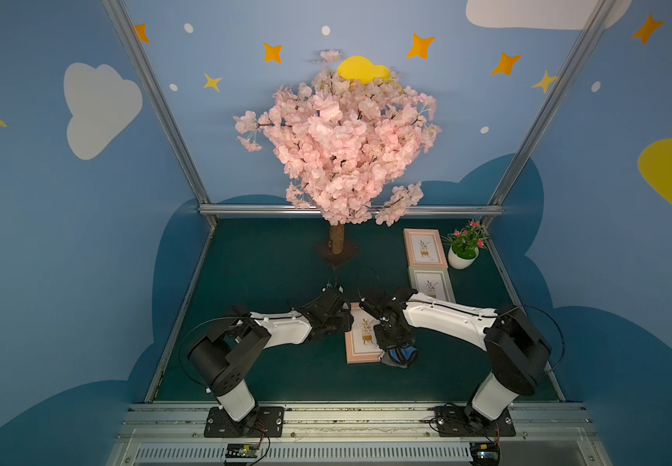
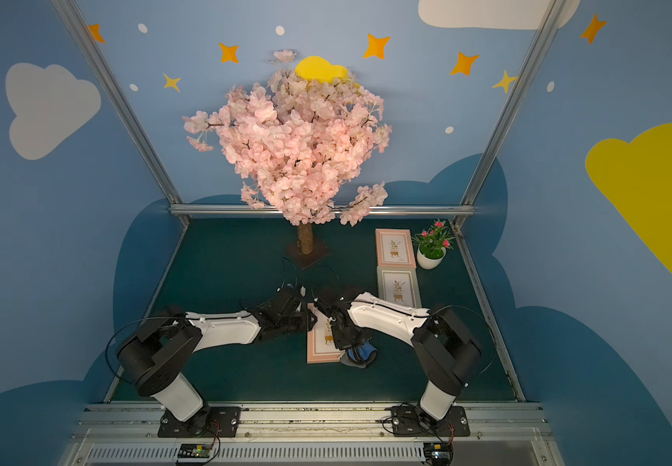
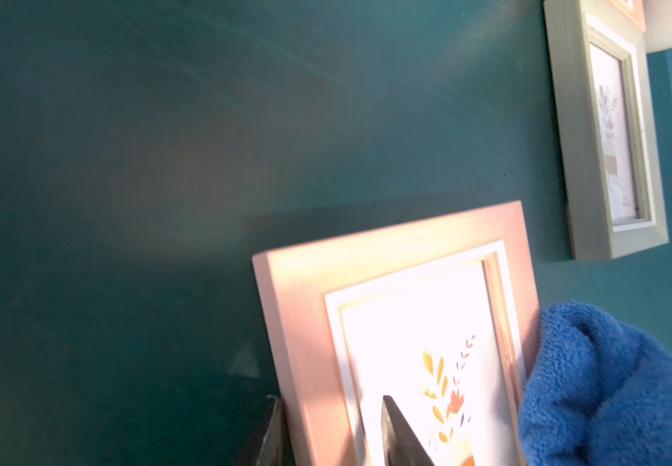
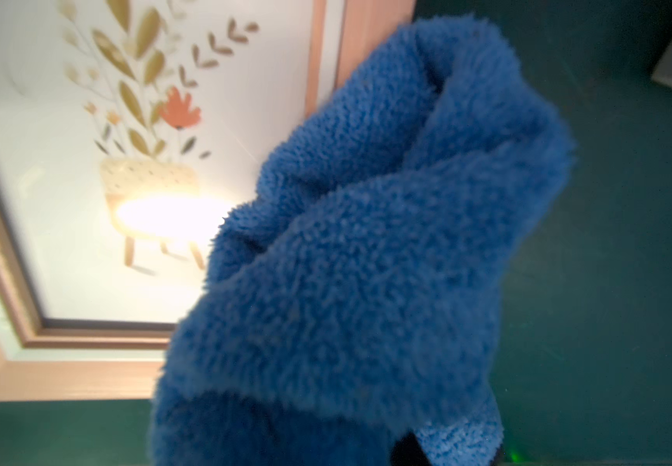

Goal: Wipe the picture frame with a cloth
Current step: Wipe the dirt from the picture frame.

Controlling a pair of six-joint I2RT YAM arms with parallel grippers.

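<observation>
While left gripper [image 3: 332, 411] pinches the picture frame [image 1: 361, 356] by its side rail, right gripper [image 1: 392, 343] clamps the bunched cloth [image 1: 402, 357] beneath it at the frame's edge: mid-wipe, next likely drag across glass toward left gripper.
</observation>
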